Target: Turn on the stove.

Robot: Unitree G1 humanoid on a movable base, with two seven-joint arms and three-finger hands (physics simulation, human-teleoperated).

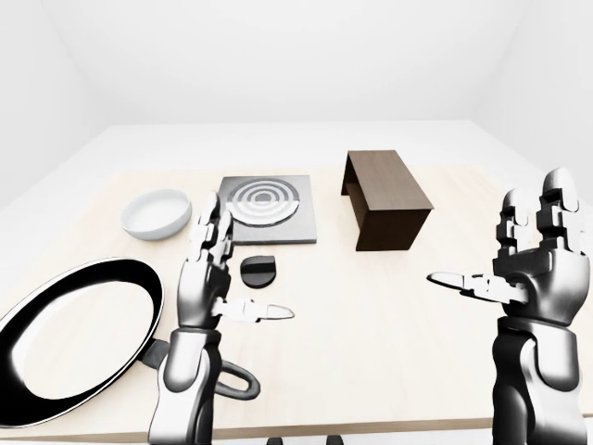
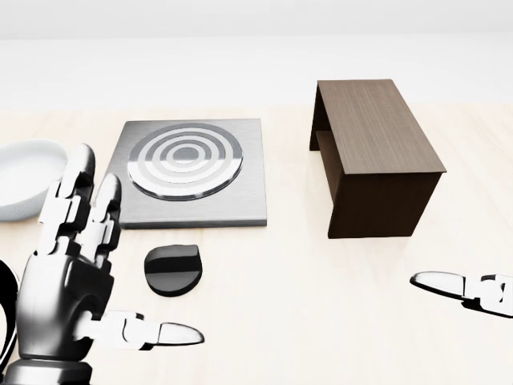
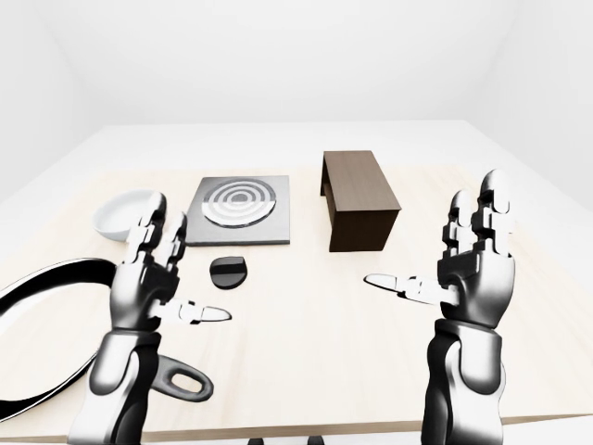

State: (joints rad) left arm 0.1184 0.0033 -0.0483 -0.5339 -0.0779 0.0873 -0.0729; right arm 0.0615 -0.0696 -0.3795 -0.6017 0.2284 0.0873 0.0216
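The stove [image 2: 192, 172] is a flat grey square plate with a ringed burner, lying on the table above the middle of the head view. A black round knob [image 2: 173, 269] lies just below it on the wood. My left hand [image 1: 220, 269] is open, fingers upright, to the left of the knob and a little nearer me. My right hand [image 1: 519, 255] is open too, far to the right, thumb pointing left. Both hands are empty.
A dark brown box-shaped stand [image 2: 377, 156] sits right of the stove. A white bowl [image 1: 157, 213] lies left of the stove. A large black frying pan [image 1: 69, 338] lies at the lower left, its handle [image 1: 236, 378] under my left forearm. The light wooden table [image 1: 371, 306] ends near the bottom edge.
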